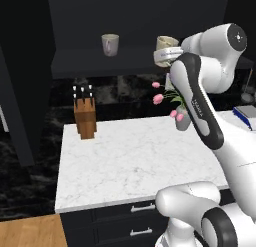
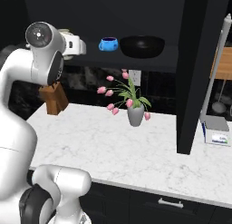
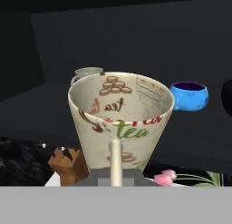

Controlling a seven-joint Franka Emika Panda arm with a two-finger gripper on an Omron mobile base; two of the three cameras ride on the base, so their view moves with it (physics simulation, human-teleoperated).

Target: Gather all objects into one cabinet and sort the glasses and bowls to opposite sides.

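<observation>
"How far along is it?"
"The grey cup (image 1: 110, 44), blue bowl (image 2: 108, 44) and black bowl (image 2: 142, 46) sit on the cabinet shelf (image 1: 90, 63), upper frame. The hand (image 1: 161, 55) grips the beige cup (image 1: 166, 43), upper right."
"What's left?"
"Probably setting it beside the grey one."
</observation>
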